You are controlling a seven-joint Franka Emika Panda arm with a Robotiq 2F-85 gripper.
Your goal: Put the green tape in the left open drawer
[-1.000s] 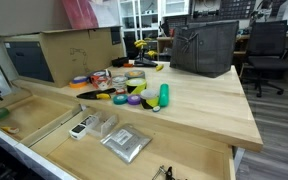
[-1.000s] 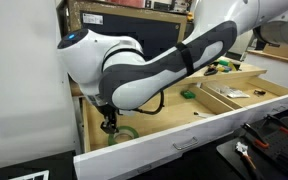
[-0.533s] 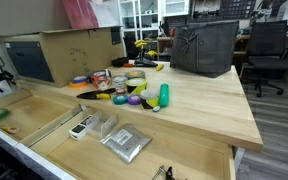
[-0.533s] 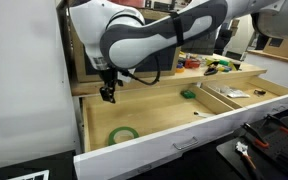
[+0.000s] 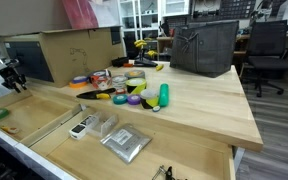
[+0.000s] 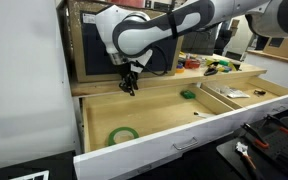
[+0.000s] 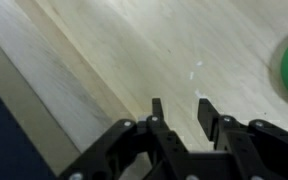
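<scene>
Green and low, lying flat on the plain wood bottom toward the front of the left open drawer (image 6: 159, 118): reading the green tape (image 6: 123, 134) as already placed, and so treating the step in hand as getting clear, best done by rising straight up, staying off the low wooden sides and avoiding any brush against the roll. Hovering over the back of the drawer, well apart from the tape, with the fingers (image 7: 156, 112) parted by a moderate gap, gripping nothing, touching nothing, framing bare wood and the edge of the green tape in the wrist view
</scene>
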